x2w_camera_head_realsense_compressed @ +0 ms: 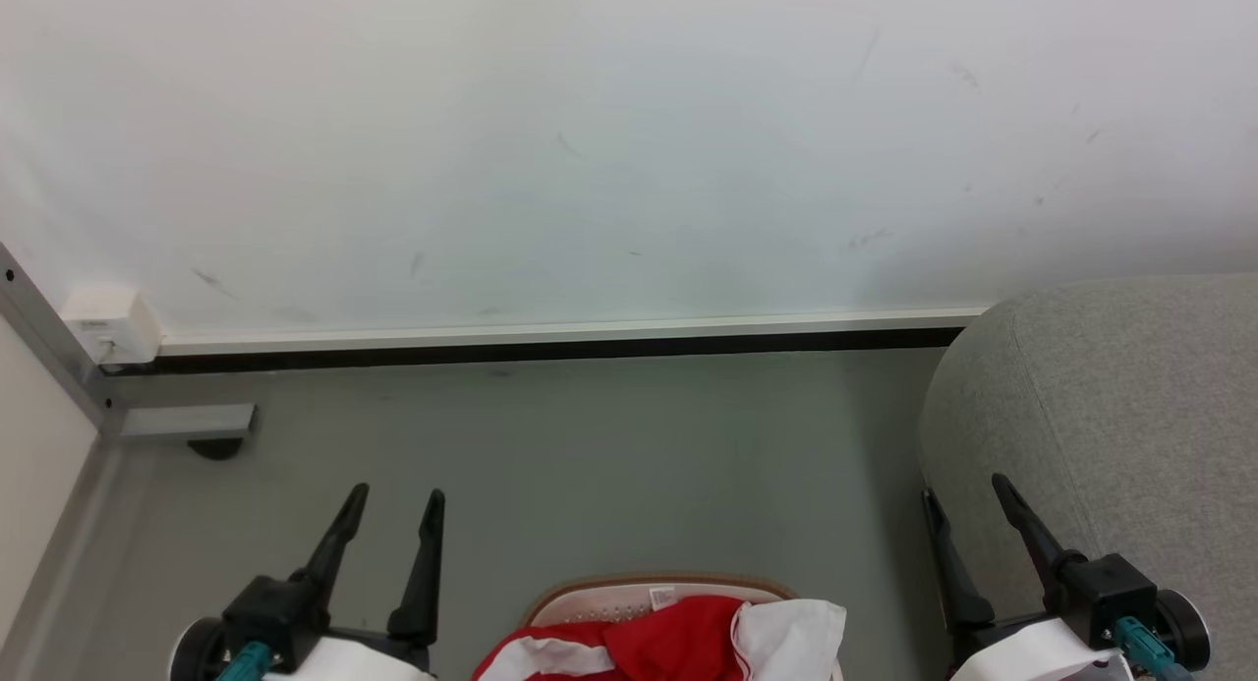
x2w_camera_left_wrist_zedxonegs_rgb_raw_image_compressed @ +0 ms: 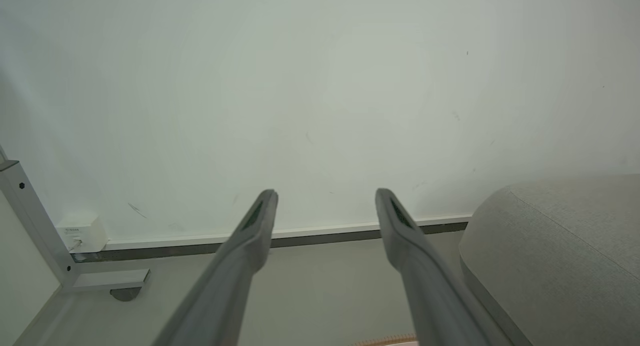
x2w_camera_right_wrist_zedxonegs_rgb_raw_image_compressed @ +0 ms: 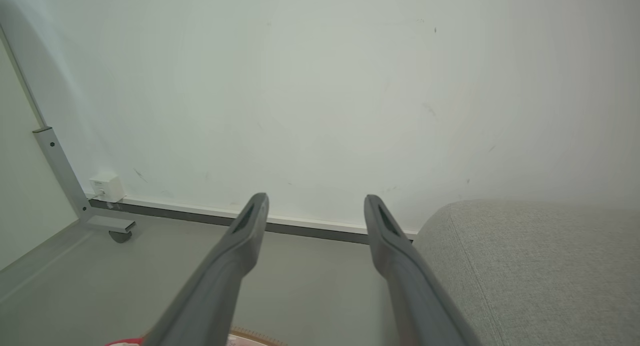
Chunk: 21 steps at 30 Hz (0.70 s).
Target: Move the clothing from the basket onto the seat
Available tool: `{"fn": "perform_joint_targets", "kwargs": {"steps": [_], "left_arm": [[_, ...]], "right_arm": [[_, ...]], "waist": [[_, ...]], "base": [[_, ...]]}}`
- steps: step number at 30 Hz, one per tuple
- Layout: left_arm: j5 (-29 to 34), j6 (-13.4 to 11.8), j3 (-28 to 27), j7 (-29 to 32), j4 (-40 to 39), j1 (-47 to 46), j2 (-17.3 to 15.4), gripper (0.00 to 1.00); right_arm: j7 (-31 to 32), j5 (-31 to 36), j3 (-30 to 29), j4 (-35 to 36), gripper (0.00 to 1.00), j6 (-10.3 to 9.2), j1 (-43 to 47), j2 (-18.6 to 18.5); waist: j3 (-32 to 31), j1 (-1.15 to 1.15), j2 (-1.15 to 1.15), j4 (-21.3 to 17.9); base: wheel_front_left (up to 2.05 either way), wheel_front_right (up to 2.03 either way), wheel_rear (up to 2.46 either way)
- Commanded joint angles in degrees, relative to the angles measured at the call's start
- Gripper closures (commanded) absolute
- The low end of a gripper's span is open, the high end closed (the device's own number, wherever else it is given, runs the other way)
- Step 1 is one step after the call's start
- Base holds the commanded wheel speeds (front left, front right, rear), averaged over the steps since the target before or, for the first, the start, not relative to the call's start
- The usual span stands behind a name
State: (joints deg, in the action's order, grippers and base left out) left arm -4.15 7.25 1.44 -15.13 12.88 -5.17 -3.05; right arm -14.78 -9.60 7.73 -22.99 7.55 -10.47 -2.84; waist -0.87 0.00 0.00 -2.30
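Spanning the background, the white wall meets the grey floor at a dark skirting line. The seat stands at the right, against the wall. The basket sits on the floor at bottom centre, left of the seat. The clothing lies heaped inside the basket. Left end effector and right end effector flank the basket, jaws spread wide, both empty.
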Motion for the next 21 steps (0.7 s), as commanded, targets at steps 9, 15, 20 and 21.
{"fn": "perform_joint_targets", "kwargs": {"steps": [9, 15, 20, 21], "left_arm": [[-0.5, 0.2, -0.6, 0.0, 0.3, -0.5, -0.1, 0.0], [-0.5, 0.2, -0.6, 0.0, 0.3, -0.5, 0.0, 0.0], [-0.8, 0.2, -0.7, 0.0, 0.5, -0.6, 0.0, 0.0], [-0.9, 0.2, -0.6, 0.0, 0.7, -0.7, 0.0, 0.0]], "right_arm": [[-0.4, -0.3, 0.0, 0.1, 0.0, -0.12, -0.4, 0.0], [-0.4, -0.5, 0.1, 0.4, 0.0, -0.12, -0.4, 0.0], [-0.4, -0.9, 0.0, 0.6, 0.0, -0.12, -0.7, 0.0], [-0.4, -1.0, -0.1, 0.6, 0.0, -0.12, -0.7, 0.0]], "waist": [[0.2, 0.0, 0.0, -0.1], [0.4, 0.0, 0.0, -0.6], [1.1, 0.0, 0.0, -1.7], [1.2, 0.0, 0.0, -2.1]], "base": [[0.0, 0.0, 0.0], [0.0, 0.0, 0.0], [0.0, 0.0, 0.0], [0.0, 0.0, 0.0]]}}
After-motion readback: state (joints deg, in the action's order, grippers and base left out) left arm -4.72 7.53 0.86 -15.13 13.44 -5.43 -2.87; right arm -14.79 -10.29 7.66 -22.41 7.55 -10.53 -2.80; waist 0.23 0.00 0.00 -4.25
